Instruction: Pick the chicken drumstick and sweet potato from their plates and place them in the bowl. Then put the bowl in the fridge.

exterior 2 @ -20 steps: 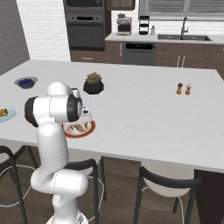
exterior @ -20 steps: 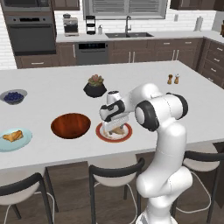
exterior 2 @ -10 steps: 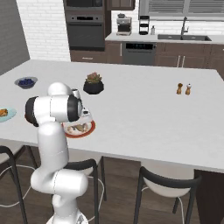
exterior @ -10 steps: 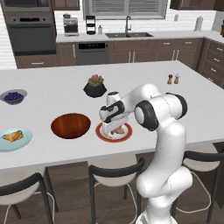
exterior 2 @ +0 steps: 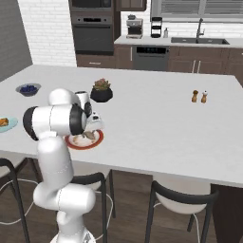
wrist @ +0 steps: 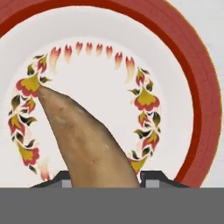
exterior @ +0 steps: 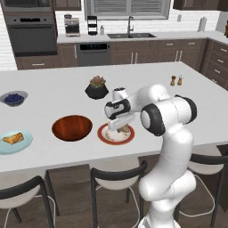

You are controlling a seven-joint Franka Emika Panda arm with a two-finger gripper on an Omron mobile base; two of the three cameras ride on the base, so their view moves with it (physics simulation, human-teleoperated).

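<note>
Hand view: my fingers [wrist: 105,177] pinch the sweet potato [wrist: 85,142]. It hangs just above the white plate [wrist: 192,61] with a red-brown rim, close to the counter's [exterior: 58,93] near edge. Just left rests the dark bowl [exterior: 72,128], empty. Farther left, the chicken drumstick [exterior: 12,138] lies on the blue plate [exterior: 22,145]. Beyond, open counter stretches right.

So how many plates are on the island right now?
2. The red-rimmed plate lies under the claw, right of the dark bowl; the light blue plate sits near the island's left edge.
</note>
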